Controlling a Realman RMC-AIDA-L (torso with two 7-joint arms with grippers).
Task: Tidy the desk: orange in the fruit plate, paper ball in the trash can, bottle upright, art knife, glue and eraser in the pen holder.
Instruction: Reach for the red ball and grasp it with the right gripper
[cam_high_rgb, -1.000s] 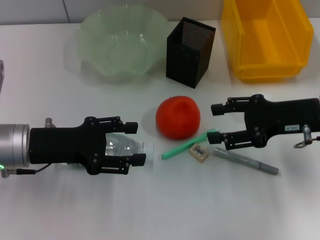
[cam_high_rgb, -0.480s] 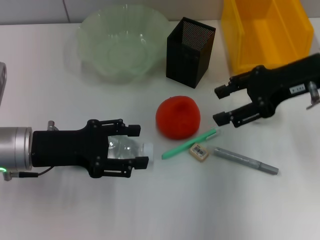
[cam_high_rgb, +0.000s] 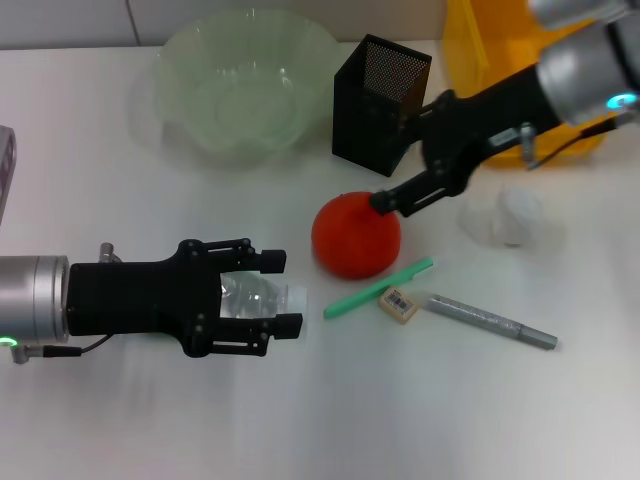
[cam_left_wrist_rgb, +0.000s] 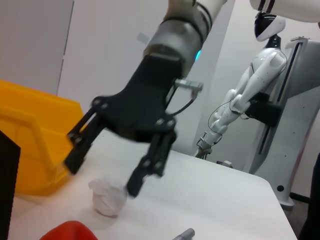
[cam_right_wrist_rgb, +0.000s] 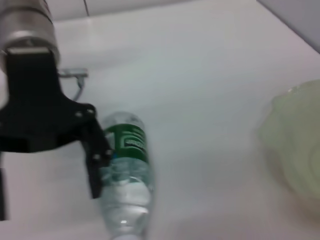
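- Your left gripper (cam_high_rgb: 282, 292) sits low at the near left of the desk, its fingers spread above the neck end of the bottle (cam_high_rgb: 252, 297), which lies on its side below them
- In the right wrist view you see that bottle's green label (cam_right_wrist_rgb: 131, 141) just beside the left gripper's dark fingers (cam_right_wrist_rgb: 96, 150)
- Your right gripper (cam_high_rgb: 400, 160) hangs open above the orange (cam_high_rgb: 356, 235), jaws apart, close to the black mesh pen holder (cam_high_rgb: 380, 90)
- The paper ball (cam_high_rgb: 505, 218) lies on the desk to the right of the orange, near the yellow trash can (cam_high_rgb: 470, 60)
- The green glue stick (cam_high_rgb: 378, 288), eraser (cam_high_rgb: 399, 304) and grey art knife (cam_high_rgb: 492, 322) lie in front of the orange
- The pale green fruit plate (cam_high_rgb: 248, 85) stands at the far left, holding nothing you can see
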